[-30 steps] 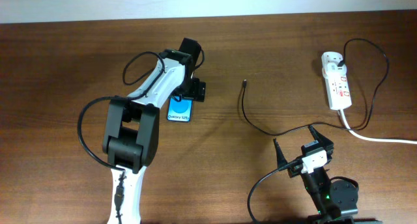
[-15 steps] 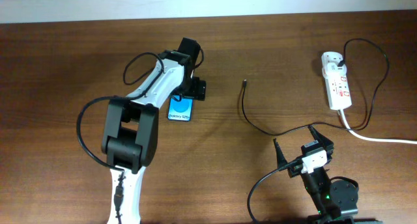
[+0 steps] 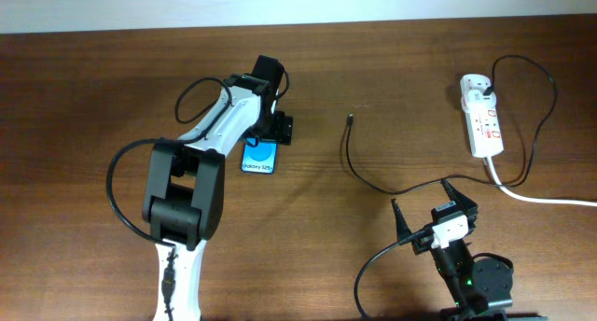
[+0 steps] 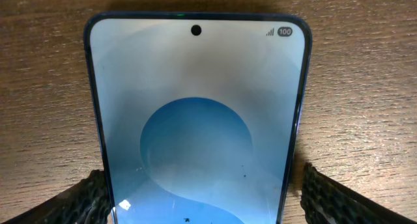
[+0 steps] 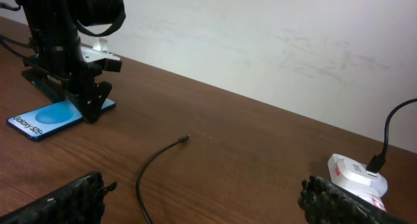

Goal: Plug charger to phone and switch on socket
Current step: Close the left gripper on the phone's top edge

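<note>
The phone lies flat on the wooden table, blue screen up, with its "Galaxy" text at the near end. It fills the left wrist view. My left gripper is down over its far part with one finger on each side. The left finger touches the phone's edge and the right finger shows a small gap. The charger's tip lies free mid-table, and its cable curves to the white socket at the far right. My right gripper is open and empty near the front edge.
The socket's thick white cord runs off the right edge of the table. In the right wrist view the left arm stands over the phone, the charger tip lies mid-table, and the socket is at the right.
The phone and the left gripper are still in about the same place. The right arm and the charger have not moved.
</note>
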### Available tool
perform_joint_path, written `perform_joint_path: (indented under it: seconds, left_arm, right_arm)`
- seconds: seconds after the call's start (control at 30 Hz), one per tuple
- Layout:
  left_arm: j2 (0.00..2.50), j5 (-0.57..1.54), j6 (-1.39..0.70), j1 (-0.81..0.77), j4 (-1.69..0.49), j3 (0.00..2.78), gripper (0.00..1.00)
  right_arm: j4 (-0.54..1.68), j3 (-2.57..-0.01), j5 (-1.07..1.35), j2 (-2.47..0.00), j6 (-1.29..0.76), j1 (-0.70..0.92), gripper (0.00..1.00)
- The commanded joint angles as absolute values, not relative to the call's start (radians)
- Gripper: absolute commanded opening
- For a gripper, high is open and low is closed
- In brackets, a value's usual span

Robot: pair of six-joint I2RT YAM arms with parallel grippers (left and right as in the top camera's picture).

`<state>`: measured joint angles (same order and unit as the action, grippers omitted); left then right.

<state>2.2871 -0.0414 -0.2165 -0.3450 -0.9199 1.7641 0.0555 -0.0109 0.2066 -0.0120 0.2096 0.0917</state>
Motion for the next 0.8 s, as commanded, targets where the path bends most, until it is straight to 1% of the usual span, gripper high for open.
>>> perform_joint_path:
  seconds: [0.0, 0.07, 0.13, 0.2, 0.23, 0.37, 0.53, 0.63, 0.7, 0.77]
  left_arm:
    - [2.358, -0.139, -0.185, -0.336, -0.941, 1.7, 0.91]
    - [2.358, -0.139, -0.185, -0.336, -0.941, 1.7, 0.9]
    - [2.358, -0.139, -0.186, -0.336, -0.941, 1.7, 0.85]
    - [2.358, -0.139, -0.186, -0.336, -0.941, 1.7, 0.83]
    - [2.358, -0.139, -0.186, -0.336, -0.941, 1.7, 0.79]
    - [2.358, -0.139, -0.186, -0.336, -0.941, 1.7, 0.65]
    - [2.358, -0.138, -0.186, -0.336, -0.941, 1.7, 0.61]
    - [2.358, -0.136, -0.186, -0.336, -0.942, 1.7, 0.53]
    - [2.358, -0.136, -0.186, -0.336, -0.943, 1.7, 0.51]
    - [2.358, -0.136, -0.186, -0.336, -0.944, 1.7, 0.45]
  right_arm:
    - [0.061, -0.006, 0.205, -0.007, 0.202, 0.098, 0.99]
    - [0.061, -0.006, 0.205, -0.007, 0.202, 0.098, 0.98]
    - [0.061, -0.006, 0.205, -0.007, 0.201, 0.098, 0.98]
    - [0.061, -0.006, 0.205, -0.007, 0.202, 0.098, 0.98]
    - [0.061, -0.006, 0.205, -0.007, 0.202, 0.098, 0.98]
    - [0.061, -0.006, 0.205, -0.007, 0.202, 0.098, 0.98]
    - [0.061, -0.006, 0.205, -0.007, 0.202, 0.098, 0.98]
    - [0.061, -0.006, 0.205, -0.007, 0.202, 0.098, 0.98]
    - [0.061, -0.006, 0.205, -0.007, 0.202, 0.098, 0.98]
    - [0.061, -0.006, 0.205, -0.007, 0.202, 0.098, 0.99]
